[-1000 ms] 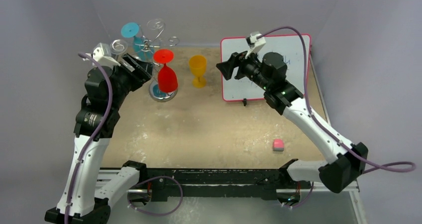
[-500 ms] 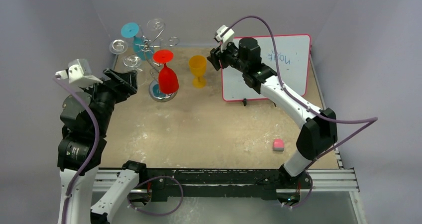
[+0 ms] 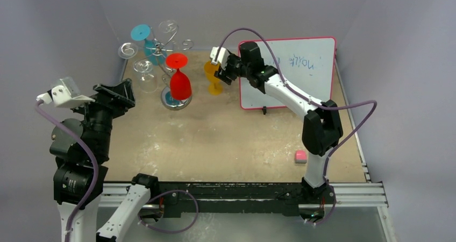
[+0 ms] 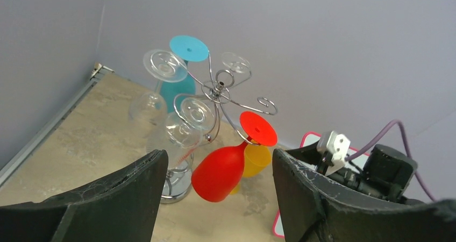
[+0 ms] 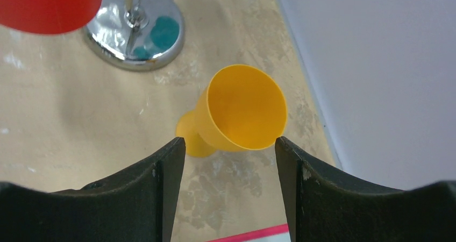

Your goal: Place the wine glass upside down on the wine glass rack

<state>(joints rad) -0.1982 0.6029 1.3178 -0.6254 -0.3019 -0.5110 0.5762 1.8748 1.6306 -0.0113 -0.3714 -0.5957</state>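
The silver wire rack (image 3: 161, 49) stands at the back left on a round shiny base (image 3: 173, 102); it also shows in the left wrist view (image 4: 218, 89). A red glass (image 3: 180, 80), a teal glass (image 3: 146, 40) and clear glasses (image 3: 144, 72) hang on it upside down. A yellow wine glass (image 3: 213, 76) stands upright on the table right of the rack. My right gripper (image 3: 221, 71) is open just right of it; in the right wrist view the yellow glass (image 5: 242, 110) sits just ahead of the open fingers. My left gripper (image 3: 119, 91) is open and empty, left of the rack.
A whiteboard with a red frame (image 3: 301, 72) lies at the back right. A small pink block (image 3: 300, 156) sits at the front right. Grey walls close in the table at the back and sides.
My right gripper has swung left from over the whiteboard to beside the yellow glass. My left arm has pulled back left and away from the rack.
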